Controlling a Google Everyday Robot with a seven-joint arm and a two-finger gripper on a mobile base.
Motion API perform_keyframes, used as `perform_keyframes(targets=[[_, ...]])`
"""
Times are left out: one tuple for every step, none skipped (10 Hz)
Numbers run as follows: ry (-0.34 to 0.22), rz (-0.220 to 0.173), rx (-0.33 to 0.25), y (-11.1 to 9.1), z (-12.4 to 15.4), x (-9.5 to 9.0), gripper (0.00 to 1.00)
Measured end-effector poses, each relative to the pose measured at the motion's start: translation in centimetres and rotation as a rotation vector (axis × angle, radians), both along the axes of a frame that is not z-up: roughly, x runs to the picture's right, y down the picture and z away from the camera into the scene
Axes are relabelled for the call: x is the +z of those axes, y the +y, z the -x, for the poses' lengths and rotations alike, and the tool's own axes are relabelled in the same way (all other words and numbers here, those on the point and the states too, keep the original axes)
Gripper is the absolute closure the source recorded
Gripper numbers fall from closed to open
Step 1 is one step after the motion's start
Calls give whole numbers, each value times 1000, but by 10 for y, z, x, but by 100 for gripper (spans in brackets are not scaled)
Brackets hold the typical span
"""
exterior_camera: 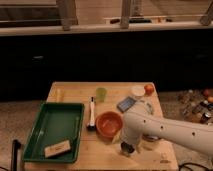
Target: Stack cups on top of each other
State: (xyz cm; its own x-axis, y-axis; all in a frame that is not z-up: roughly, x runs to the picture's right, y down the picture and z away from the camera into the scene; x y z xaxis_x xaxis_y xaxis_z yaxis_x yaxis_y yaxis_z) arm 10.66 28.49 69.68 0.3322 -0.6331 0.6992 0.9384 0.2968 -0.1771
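Observation:
The translucent yellow-green tumbler [101,94] stands upright at the back middle of the wooden table [95,155]. The dark grey metallic cup [127,148] sits near the table's front edge, right of the middle, mostly covered by my arm. My gripper [128,145] is at the end of the white arm [165,131], which reaches in from the right. It is right at the dark cup, over or around it. Whether it touches the cup is hidden.
A wide orange bowl [109,124] sits just left of the gripper. A green tray [55,127] holding a small block [56,148] is at the left. A brush [91,113], a blue-grey pad [126,104], a white lid [137,91] and an orange fruit [149,89] lie further back.

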Motion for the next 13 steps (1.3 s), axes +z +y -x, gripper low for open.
perform_keyframes(targets=[[-7,8,-5,2,0,1,24],[-16,16,-10,4,0,4,24],[-19,21,-11,5,-2,5,24],[-22,24,-13,6,-4,6,28],[-26,26,-15,6,-6,8,36],[-28,24,-18,7,-8,9,47],[-28,21,-22,6,-11,9,59],[-32,17,-28,6,-11,10,68],[-36,13,-35,4,-10,10,77],[-39,8,-42,2,-10,10,86],[-39,2,-50,-2,-9,8,97],[-38,0,-55,-4,-9,7,100],[-37,-3,-60,-7,-9,4,100]])
